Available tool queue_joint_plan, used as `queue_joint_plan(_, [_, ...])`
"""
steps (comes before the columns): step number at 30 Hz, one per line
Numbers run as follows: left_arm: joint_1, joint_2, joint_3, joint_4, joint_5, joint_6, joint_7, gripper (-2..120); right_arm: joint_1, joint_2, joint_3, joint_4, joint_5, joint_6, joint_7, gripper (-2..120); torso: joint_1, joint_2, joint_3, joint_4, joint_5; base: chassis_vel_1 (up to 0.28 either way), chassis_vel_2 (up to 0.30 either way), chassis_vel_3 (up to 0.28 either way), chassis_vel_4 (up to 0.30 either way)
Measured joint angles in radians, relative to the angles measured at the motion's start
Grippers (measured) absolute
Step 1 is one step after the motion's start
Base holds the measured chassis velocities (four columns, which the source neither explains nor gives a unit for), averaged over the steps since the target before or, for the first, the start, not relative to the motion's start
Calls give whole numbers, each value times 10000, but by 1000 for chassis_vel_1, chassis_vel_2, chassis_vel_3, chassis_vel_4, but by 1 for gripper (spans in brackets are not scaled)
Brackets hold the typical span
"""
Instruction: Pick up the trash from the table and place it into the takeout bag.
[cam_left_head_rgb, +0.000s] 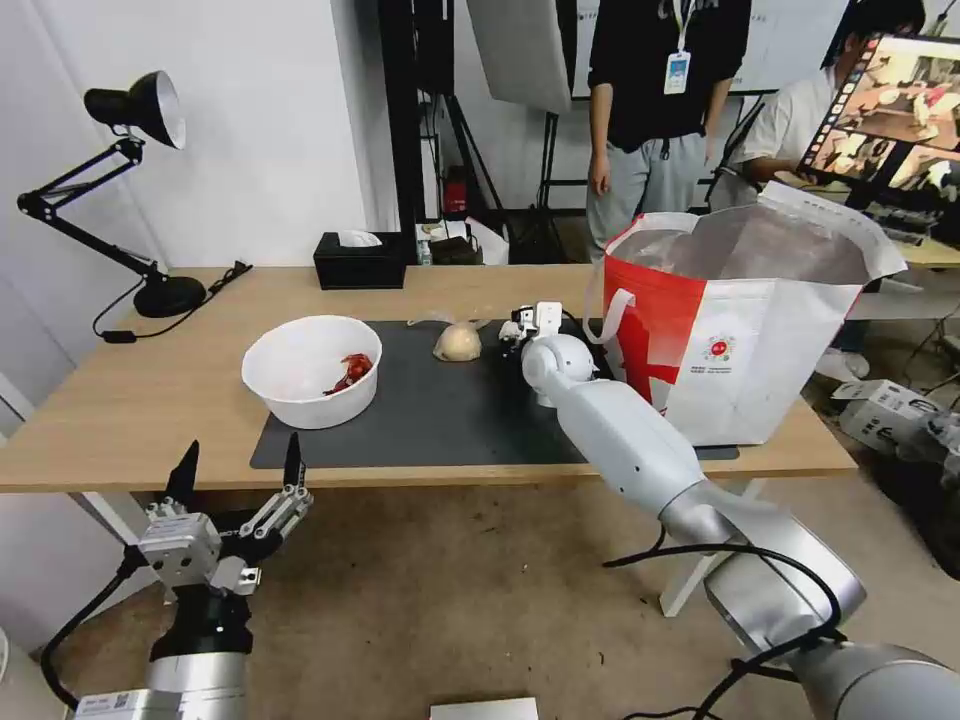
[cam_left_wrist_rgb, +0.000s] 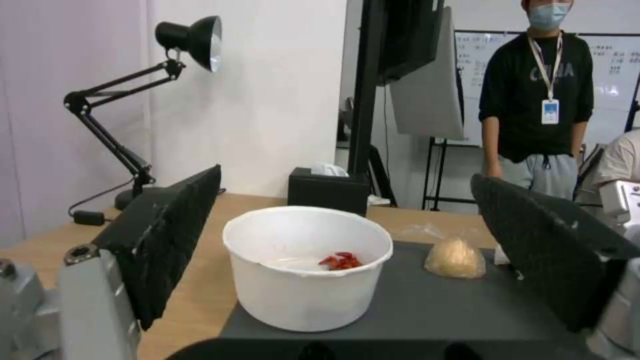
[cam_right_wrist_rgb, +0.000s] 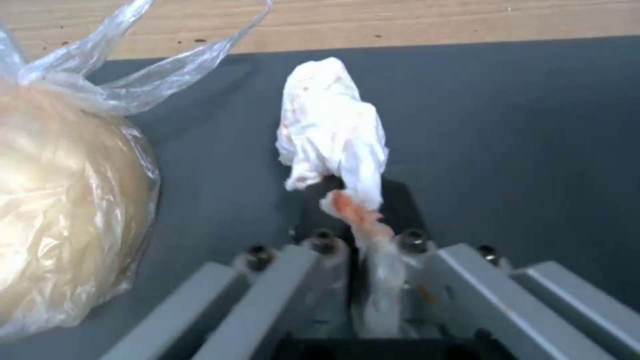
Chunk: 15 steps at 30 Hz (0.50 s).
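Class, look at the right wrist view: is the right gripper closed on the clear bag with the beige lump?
No, the right gripper is shut on the crumpled white tissue; the clear bag lies beside it.

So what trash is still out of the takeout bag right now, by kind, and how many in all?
Bowl with red scraps, on the table: 1
Clear bag with beige lump, on the mat: 1
Crumpled tissue, pinched in the right gripper: 1
Total: 3
The left gripper hangs open higher than the table top.
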Motion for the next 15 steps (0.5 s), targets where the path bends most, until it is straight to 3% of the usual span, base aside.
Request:
queue_joint_plan(4, [-5,-23,14,0,1,-31,-2,100,-75,-78,-38,159,-325,117,-2,0,1,0,1,0,0,0,0,0,0])
queue_joint_plan(8, [-13,-36,22,0,1,-57,-24,100,-287,-361,-166,1103,-612,281,18,0,0,-1,1,-1,1,0,0,0,0])
queue_joint_plan(15, [-15,29,49,0,-15,-64,-244,100,-417,-1220,-627,4182,27,265,372,0,0,0,0,0,1,0,0,0,0])
